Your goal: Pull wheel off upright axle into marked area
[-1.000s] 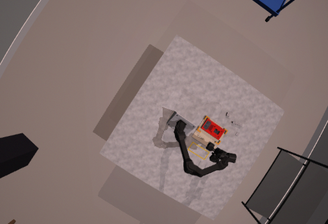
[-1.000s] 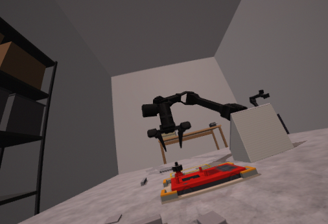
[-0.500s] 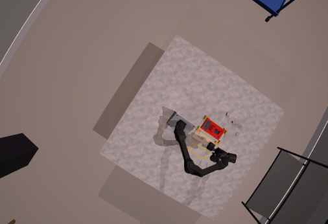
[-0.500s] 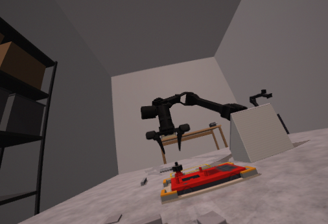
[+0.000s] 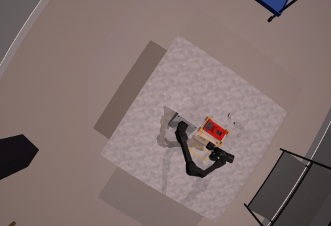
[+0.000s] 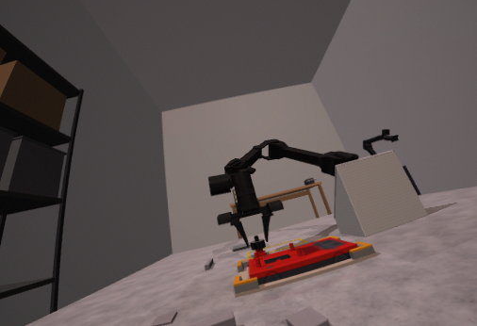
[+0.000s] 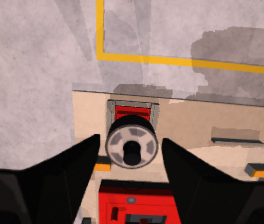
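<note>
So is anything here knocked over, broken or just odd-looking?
Nothing stands out. The wheel sits squarely on its axle on the red fixture, with the open gripper hanging just above it, fingers either side and not touching.

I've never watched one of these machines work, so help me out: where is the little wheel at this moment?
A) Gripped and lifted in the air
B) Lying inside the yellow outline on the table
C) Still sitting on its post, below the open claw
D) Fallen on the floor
C: in the wrist view the wheel sits on its axle on the board, the gripper open either side, fingers clear of it.
</note>
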Tool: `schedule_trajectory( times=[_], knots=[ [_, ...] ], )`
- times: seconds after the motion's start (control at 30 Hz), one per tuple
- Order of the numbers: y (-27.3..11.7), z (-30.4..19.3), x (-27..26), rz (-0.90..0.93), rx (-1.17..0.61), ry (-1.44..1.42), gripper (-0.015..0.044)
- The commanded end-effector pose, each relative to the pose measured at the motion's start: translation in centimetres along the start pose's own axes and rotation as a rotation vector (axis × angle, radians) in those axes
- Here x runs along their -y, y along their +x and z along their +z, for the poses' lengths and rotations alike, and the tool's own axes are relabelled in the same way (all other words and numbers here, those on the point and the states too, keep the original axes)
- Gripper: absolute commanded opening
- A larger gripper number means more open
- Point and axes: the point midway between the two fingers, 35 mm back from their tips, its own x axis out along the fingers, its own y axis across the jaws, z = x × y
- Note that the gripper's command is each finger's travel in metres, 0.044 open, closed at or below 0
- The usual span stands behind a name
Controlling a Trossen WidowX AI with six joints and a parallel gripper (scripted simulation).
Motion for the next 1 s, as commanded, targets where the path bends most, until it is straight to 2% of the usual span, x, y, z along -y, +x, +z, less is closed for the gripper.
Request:
schedule_trajectory(
  times=[0.0,0.23,0.4,0.43,0.97],
  knots=[
    [-0.01,0.04,0.01,-0.001,0.0,0.001,0.0188],
    [-0.01,0.04,0.01,-0.001,0.0,0.001,0.0142],
    [-0.09,0.03,0.01,-0.001,0.0,0.001,0.001],
    [-0.12,0.03,0.01,-0.001,0.0,0.001,0.0],
    [-0.64,0.01,-0.02,-0.001,0.0,0.0,0.0]
  ],
)
